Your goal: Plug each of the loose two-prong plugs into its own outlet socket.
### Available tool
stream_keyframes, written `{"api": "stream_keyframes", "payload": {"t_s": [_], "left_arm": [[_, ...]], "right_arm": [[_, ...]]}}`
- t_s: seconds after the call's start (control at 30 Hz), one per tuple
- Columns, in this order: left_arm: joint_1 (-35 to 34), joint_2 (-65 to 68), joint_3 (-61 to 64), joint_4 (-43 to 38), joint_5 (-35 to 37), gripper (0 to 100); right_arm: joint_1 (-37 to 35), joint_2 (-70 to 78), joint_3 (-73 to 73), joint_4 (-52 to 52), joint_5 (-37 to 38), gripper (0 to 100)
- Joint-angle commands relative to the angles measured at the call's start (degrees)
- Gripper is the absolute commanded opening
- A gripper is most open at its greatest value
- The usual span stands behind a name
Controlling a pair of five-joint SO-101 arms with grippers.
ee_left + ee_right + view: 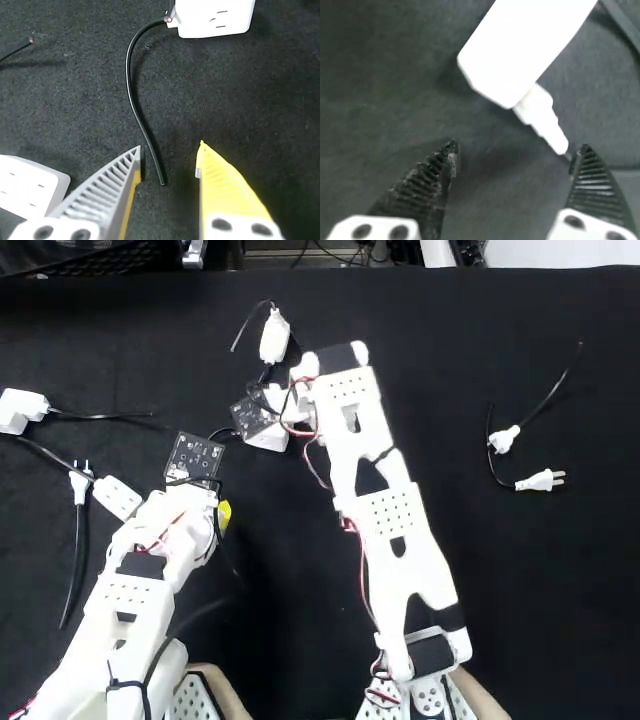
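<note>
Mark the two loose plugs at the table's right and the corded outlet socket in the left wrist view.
Upper plug (505, 439), high view, white body.
Lower plug (538, 480), high view, white body.
Outlet socket (212, 19), left wrist view, slotted face.

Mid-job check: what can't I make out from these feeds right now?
Right wrist view: white block blurred, cut by the top edge; its socket face unreadable.
Left wrist view: upper outlet cut by the top edge; lower outlet partly behind the grey finger.
High view: right-side plug, prongs too small to judge.
</note>
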Motion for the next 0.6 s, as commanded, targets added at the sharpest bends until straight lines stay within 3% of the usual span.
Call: {"api": "stream_keyframes", "payload": {"t_s": [0.0,0.3,0.57], "left_arm": [[0.7,-0.5,-0.3,-1.4,-0.6,19],[0.7,-0.5,-0.3,-1.4,-0.6,19],[0.7,-0.5,-0.3,-1.4,-0.6,19]], "right_arm": [[-1.3,0.5,-0.7,-3.5,0.7,34.8],[-4.0,3.7,-0.7,-7.5,-1.8,33.6],[-4.5,3.6,-1.9,-0.3,-4.0,3.1]]}}
